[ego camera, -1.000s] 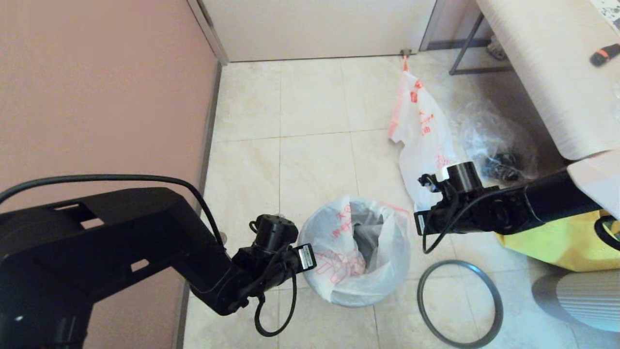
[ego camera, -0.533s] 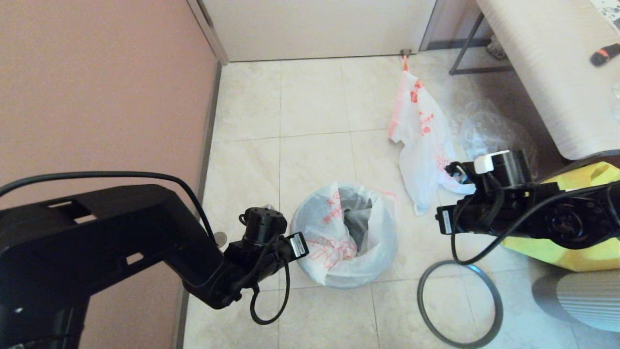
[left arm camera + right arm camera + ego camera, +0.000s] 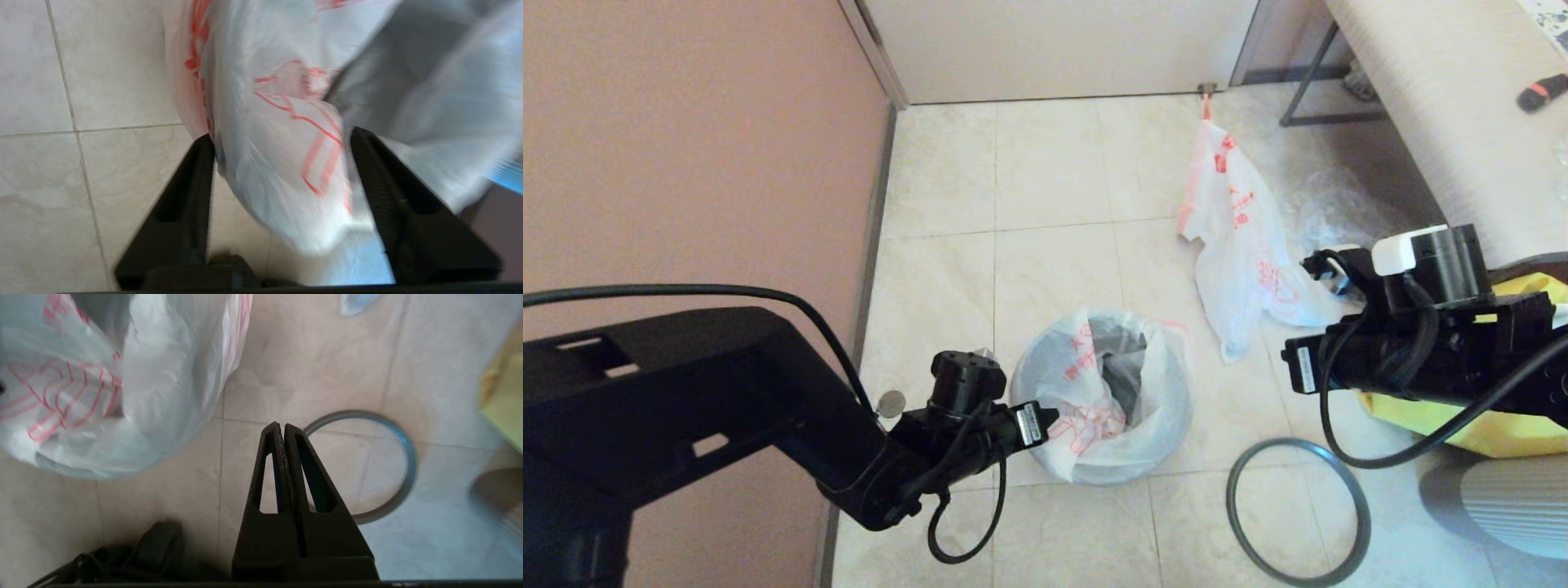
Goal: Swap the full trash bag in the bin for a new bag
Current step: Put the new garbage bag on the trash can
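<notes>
White film: the new bag lines the bin, its mouth draped loosely over the bin's top, mid-floor and near.
Hoop: flat on the tiles right of the bin, not yet fitted over the liner.
Full bag: lying on the floor farther off and to the right, orange tie pointing at the far wall.
Left end effector: at the bin's left side, fingers apart, with a fold of the liner bulging between them; nothing pinched, I would say.
Right end effector: fingers pressed together on nothing, hanging above the floor between bin and hoop.
Handling, liner: very light, limp and slick; it will likely slide back into the bin if let loose, so take it at the orange hem and pull outward.
Handling, hoop: looks thin and stiff; best pinched across its band at one side.
Yellow tote: right, under the right arm.
</notes>
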